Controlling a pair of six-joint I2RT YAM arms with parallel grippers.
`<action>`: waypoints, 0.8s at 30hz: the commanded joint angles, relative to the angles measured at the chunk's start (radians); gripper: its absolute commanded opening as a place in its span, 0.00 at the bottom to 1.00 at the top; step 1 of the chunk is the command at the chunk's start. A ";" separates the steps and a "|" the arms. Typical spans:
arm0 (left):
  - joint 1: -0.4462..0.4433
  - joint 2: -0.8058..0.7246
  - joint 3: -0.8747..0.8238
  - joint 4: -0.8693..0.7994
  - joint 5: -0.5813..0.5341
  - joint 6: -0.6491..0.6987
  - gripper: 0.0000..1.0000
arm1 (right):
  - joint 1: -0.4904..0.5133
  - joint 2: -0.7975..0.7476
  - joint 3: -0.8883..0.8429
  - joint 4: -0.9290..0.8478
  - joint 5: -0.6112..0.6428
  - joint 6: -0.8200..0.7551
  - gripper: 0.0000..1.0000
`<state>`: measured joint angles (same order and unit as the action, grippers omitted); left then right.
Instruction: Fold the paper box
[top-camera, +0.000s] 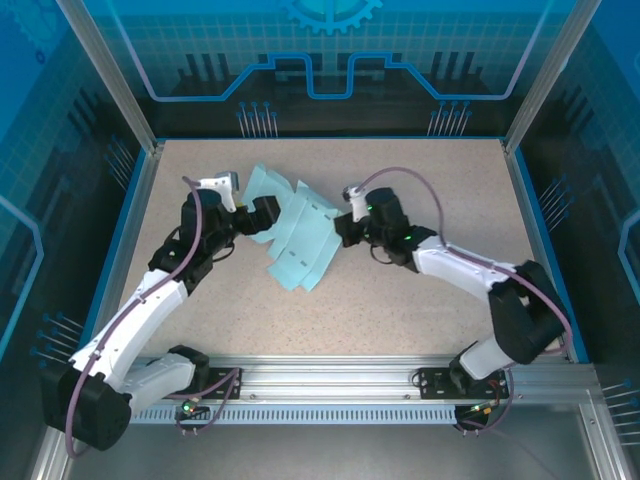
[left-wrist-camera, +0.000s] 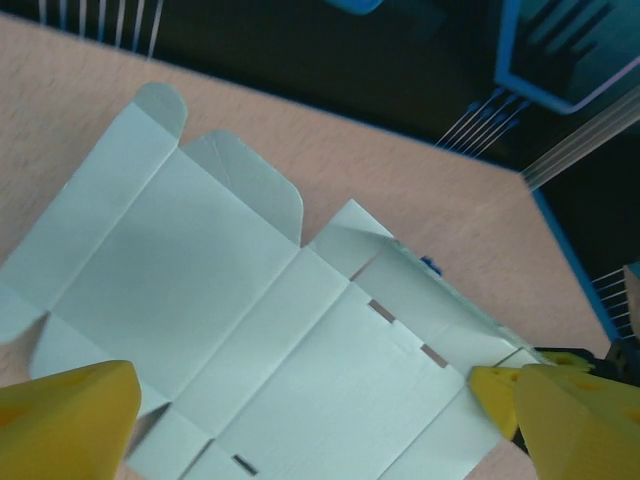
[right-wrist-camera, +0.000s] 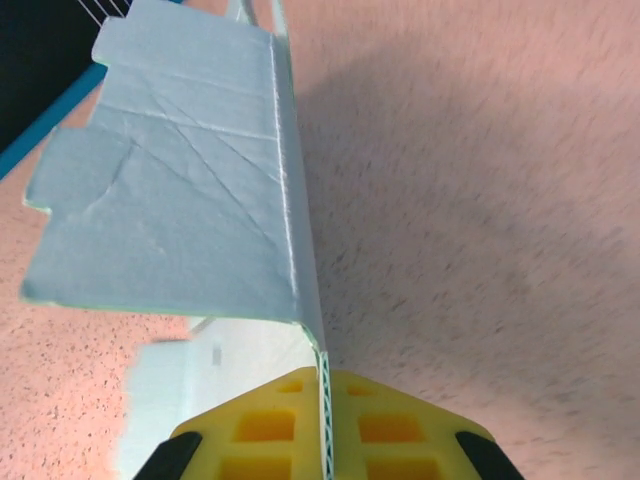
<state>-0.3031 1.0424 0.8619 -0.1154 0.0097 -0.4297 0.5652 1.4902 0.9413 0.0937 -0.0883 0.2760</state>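
The paper box (top-camera: 300, 240) is a pale sky-blue die-cut sheet, unfolded, lying in the middle of the table with its right side lifted. In the left wrist view the paper box (left-wrist-camera: 250, 290) spreads flat with its creases, slots and rounded flaps showing. My left gripper (top-camera: 262, 213) is at the sheet's left edge; its yellow fingers (left-wrist-camera: 65, 420) stand wide apart over the card, open. My right gripper (top-camera: 346, 228) is at the sheet's right edge. There the right gripper (right-wrist-camera: 322, 405) is shut on the card's edge, and a creased panel of the paper box (right-wrist-camera: 180, 190) stands up from its pads.
The speckled beige tabletop (top-camera: 420, 300) is bounded by a blue rim and dark panel walls. A tiny dark blue object (left-wrist-camera: 430, 265) peeks out beyond the sheet's raised far edge. An aluminium rail (top-camera: 330, 375) carries the arm bases at the near edge.
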 joint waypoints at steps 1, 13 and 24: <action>0.001 0.038 0.054 0.143 0.100 0.081 0.95 | -0.079 -0.076 -0.018 -0.111 -0.156 -0.170 0.00; -0.071 0.198 0.311 -0.004 0.447 0.872 0.95 | -0.331 -0.163 0.204 -0.526 -0.489 -0.422 0.00; -0.136 0.300 0.626 -0.477 0.476 1.342 0.99 | -0.282 -0.138 0.435 -0.806 -0.610 -0.632 0.00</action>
<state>-0.4278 1.3178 1.4414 -0.4412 0.4435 0.7403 0.2485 1.3613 1.3392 -0.5896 -0.6376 -0.2703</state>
